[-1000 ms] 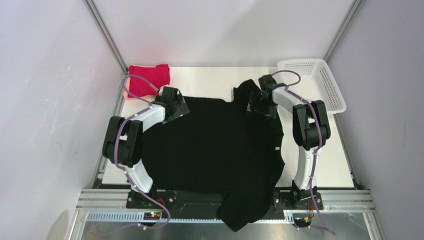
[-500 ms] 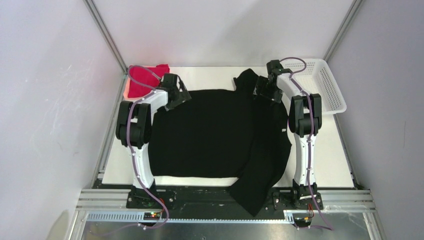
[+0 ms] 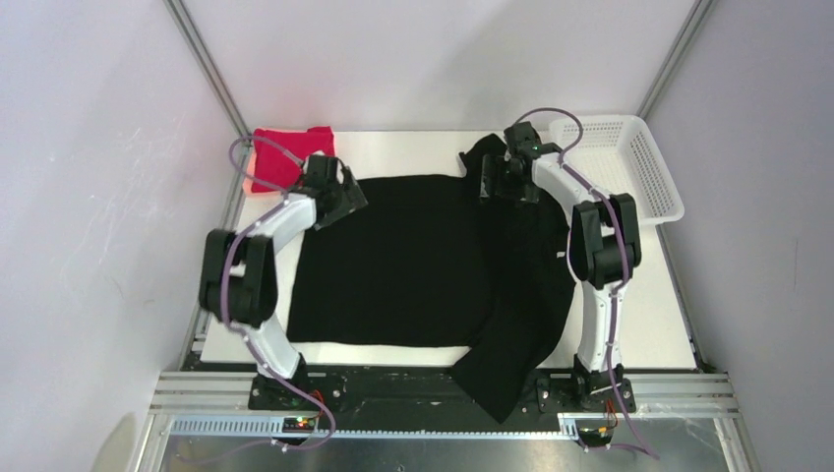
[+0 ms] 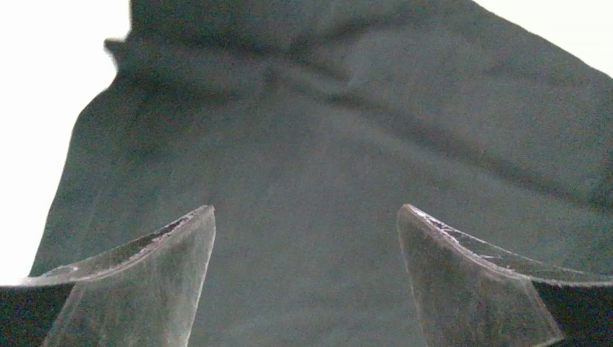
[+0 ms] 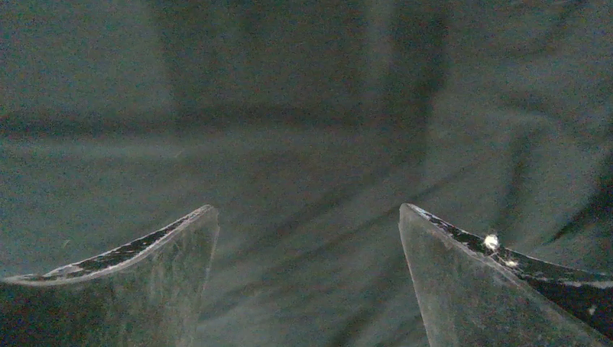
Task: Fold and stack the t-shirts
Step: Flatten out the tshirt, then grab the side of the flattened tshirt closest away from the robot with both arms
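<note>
The large black t-shirt [image 3: 413, 261] lies spread over the white table, with a part hanging off the front edge near the right arm's base. It fills the left wrist view [image 4: 325, 144] and the right wrist view [image 5: 303, 144]. The red t-shirt [image 3: 285, 152] lies folded at the back left corner. My left gripper [image 3: 344, 197] is open over the black shirt's back left corner; nothing is between its jaws [image 4: 306, 238]. My right gripper [image 3: 497, 182] is open over the shirt's back right part; its jaws [image 5: 307, 238] are empty.
A white mesh basket [image 3: 629, 162] stands at the back right corner. White table [image 3: 649, 315] shows to the right of the shirt and a strip on the left. Metal frame posts rise at both back corners.
The black shirt was dragged away from me and now lies flatter. Both grippers have let it go. The left gripper moved a little away from me, the right gripper a little farther.
</note>
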Robot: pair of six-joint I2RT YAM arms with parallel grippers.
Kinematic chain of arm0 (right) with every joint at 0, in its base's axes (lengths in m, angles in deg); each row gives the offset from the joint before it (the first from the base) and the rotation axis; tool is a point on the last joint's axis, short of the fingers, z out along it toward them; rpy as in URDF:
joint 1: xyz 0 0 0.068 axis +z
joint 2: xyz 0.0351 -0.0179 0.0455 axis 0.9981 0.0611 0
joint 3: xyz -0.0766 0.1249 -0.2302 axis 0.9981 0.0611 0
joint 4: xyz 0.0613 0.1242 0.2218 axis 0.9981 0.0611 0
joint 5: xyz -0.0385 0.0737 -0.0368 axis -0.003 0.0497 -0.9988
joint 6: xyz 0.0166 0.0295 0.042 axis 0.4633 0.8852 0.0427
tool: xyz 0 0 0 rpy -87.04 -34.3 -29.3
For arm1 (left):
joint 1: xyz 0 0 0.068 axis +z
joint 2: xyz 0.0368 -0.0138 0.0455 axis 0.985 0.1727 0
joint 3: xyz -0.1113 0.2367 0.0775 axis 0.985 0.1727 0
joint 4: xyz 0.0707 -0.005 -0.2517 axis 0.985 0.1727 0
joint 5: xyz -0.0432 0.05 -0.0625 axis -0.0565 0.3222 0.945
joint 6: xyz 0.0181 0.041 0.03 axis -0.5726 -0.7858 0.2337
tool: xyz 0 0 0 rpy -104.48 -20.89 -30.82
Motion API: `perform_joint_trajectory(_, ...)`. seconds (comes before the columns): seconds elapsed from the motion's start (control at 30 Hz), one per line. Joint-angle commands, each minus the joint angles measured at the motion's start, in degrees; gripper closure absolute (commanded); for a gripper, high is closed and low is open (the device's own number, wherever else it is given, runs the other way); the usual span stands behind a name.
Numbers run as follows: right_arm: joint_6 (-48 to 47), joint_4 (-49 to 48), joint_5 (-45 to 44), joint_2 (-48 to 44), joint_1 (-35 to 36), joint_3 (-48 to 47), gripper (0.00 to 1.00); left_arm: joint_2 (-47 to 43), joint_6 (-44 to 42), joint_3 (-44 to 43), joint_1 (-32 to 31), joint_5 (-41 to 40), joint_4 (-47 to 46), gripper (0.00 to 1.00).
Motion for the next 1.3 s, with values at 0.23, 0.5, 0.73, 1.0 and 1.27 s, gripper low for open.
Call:
perform_joint_trajectory(0.23, 1.67, -12.89, 1.09, -20.5, 7.52, 18.79, 0.01, -43.32, 19.46, 36.09, -7.38, -17.65, 15.14, 0.0)
perform_joint_trajectory(0.5, 1.31, -13.31, 1.96, -21.18, 7.62, 20.82, 0.01, -61.44, 42.37, 49.56, -15.99, -18.88, 27.43, 0.0)
perform_joint_trajectory(0.73, 1.53, -13.72, 3.6, -20.53, 6.46, 21.09, 0.01, -57.4, 47.02, 49.87, -16.02, -20.69, 27.35, 0.0)
perform_joint_trajectory(1.0, 1.92, -13.67, 3.59, -20.45, 5.06, 21.09, 0.01, -51.02, 52.32, 49.48, -16.04, -25.53, 27.03, 0.02)
perform_joint_trajectory(1.27, 1.61, -13.25, 3.56, -19.73, 4.94, 21.09, 0.01, -50.88, 47.16, 44.93, -15.75, -20.13, 27.47, 0.01)
